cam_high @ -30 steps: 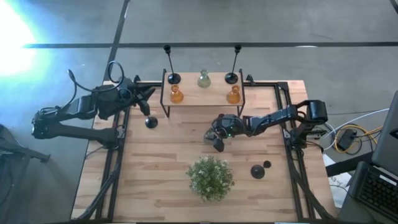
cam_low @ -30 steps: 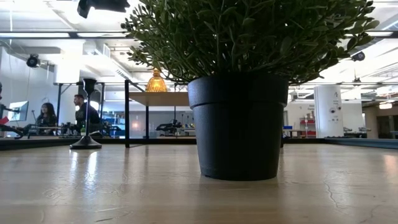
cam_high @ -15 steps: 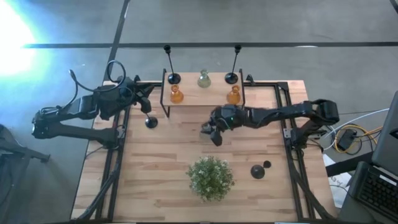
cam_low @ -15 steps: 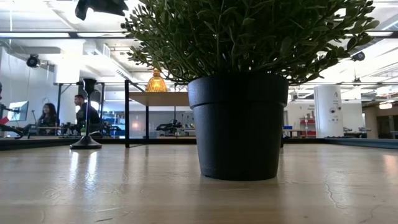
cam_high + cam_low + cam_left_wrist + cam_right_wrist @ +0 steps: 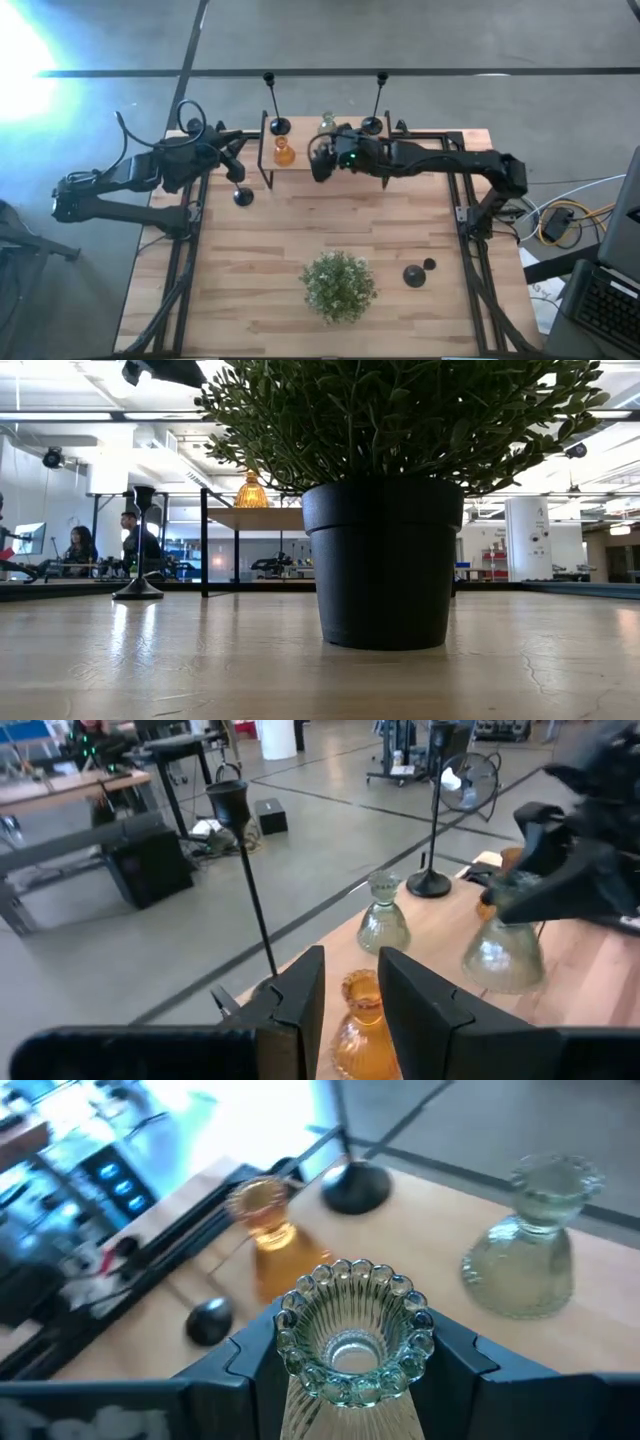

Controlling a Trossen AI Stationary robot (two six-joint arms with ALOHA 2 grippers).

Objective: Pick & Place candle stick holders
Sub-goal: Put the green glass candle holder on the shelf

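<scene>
Two grippers are over the table's far end, and only the right one carries anything: the right gripper (image 5: 345, 1365) has its dark fingers closed on either side of a clear ribbed glass holder (image 5: 352, 1330), clamped high at the neck with the beaded mouth facing up, presumably so it stays upright for setting down on the wooden shelf (image 5: 300, 158). In the high view that gripper (image 5: 322, 160) sits above the shelf's middle, just beside the amber holder (image 5: 284, 153) and in front of the pale green holder (image 5: 328, 122). Both tall black holders (image 5: 271, 100) stand at the shelf's back, apparently a row being filled. The left gripper (image 5: 350, 1005) waits beside the shelf's left end, fingers parted with nothing between them. A short black holder (image 5: 242, 196) stands on the table near it, and another stands by the plant (image 5: 338, 285). The right arm covers the shelf's right half from above, so what stands there is hidden. From table height the plant pot (image 5: 385, 560) blocks most of the shelf, and whether the glass touches the shelf cannot be told.
</scene>
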